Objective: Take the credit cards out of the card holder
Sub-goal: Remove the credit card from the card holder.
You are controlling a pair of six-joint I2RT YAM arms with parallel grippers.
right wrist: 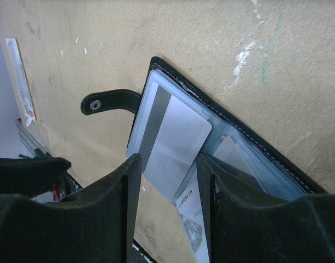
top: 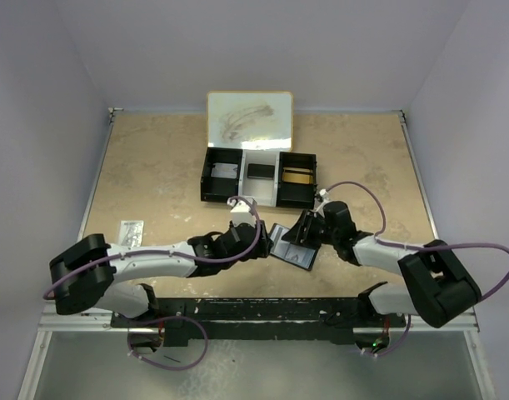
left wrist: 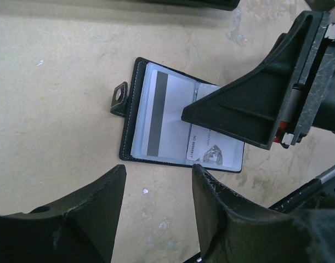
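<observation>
Setting: a beige stone-look surface seen from above, with 2 robot arms reaching in from the near edge.
Card holder: the small black card holder lies open and flat on the surface near the centre, between the 2 pincers and in front of a tray. Its snap tab sticks out from one side.
Cards: a grey card with a dark stripe sits on the tab-side page. A white printed card lies on the other page, partly hidden.
Left arm: the left arm has its elbow folded out to the far left, and its forearm runs low across the surface toward the centre.
Left pincer: the left pincer hangs just beside the holder's near edge. Its jaws are apart, with only bare surface between them.
Right arm: the right arm mirrors it, elbow out to the right, forearm angled in toward the holder.
Right pincer: the right pincer is tilted down over the holder. Its 2 fingers are spread, straddling the striped card's lower edge without clamping it.
Tray: a black-and-white tray with 3 compartments stands farther back, its pale lid raised.
Other: a small clear packet lies well to the left.
</observation>
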